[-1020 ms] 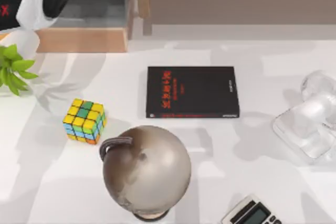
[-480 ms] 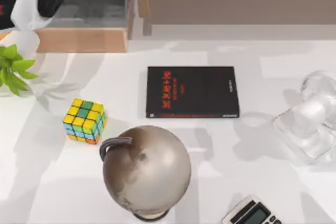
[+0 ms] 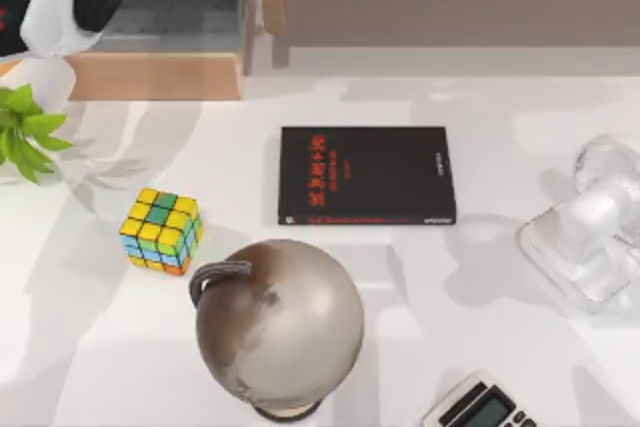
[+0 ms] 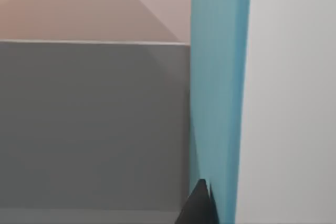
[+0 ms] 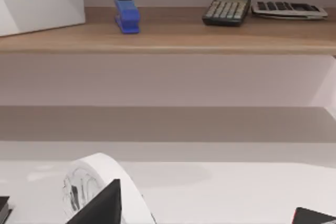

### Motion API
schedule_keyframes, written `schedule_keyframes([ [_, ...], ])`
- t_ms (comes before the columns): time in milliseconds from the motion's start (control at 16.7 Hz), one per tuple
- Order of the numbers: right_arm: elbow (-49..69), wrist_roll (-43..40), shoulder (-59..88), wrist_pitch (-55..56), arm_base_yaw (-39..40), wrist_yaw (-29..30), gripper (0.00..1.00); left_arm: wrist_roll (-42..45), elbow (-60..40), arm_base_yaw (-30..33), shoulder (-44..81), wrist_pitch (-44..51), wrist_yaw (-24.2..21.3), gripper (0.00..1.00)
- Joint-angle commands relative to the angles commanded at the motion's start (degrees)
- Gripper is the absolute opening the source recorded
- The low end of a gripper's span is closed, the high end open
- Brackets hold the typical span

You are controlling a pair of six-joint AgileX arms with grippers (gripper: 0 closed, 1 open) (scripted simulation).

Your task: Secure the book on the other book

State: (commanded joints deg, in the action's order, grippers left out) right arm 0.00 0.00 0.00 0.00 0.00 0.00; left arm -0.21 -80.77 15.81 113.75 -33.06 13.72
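At the far left corner of the top view, off the desk (image 3: 560,107), the left arm sits raised; its wrist view shows the left tool (image 4: 202,205) with a dark fingertip against the light blue book (image 4: 216,93), held edge-on, so I judge the tool gripping it. The black book (image 3: 366,174) lies flat mid-desk, square to the desk edges.

Step in hand (my reading): carry the blue book over and lay it flat on the black one.
- Turn the cover level before lowering; line long edges with long edges so nothing overhangs.
- Come in from the rear-left: open desk there. The globe (image 3: 278,325) stands just in front of the black book; the cube (image 3: 161,230) sits well to its left.

The right tool (image 5: 199,211) is over the desk's right side near the fan (image 3: 590,237), its jaws standing apart, holding nothing.
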Motion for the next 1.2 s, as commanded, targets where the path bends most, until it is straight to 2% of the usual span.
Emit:
schedule_keyframes([
  [180, 0.0, 0.0, 0.0, 0.0, 0.0, 0.0, 1.00, 1.9, 0.6, 0.6, -3.3, 0.5, 1.4, 0.00],
  [420, 0.0, 0.0, 0.0, 0.0, 0.0, 0.0, 1.00, 8.2, -0.3, 4.6, -12.3, 1.2, 5.8, 0.00],
  [840, 0.0, 0.0, 0.0, 0.0, 0.0, 0.0, 1.00, 25.5, -1.3, 20.3, -24.6, 4.7, 14.9, 0.00],
  [1200, 0.0, 0.0, 0.0, 0.0, 0.0, 0.0, 1.00, 41.8, 3.4, 33.0, -19.4, 11.6, 21.5, 0.00],
])
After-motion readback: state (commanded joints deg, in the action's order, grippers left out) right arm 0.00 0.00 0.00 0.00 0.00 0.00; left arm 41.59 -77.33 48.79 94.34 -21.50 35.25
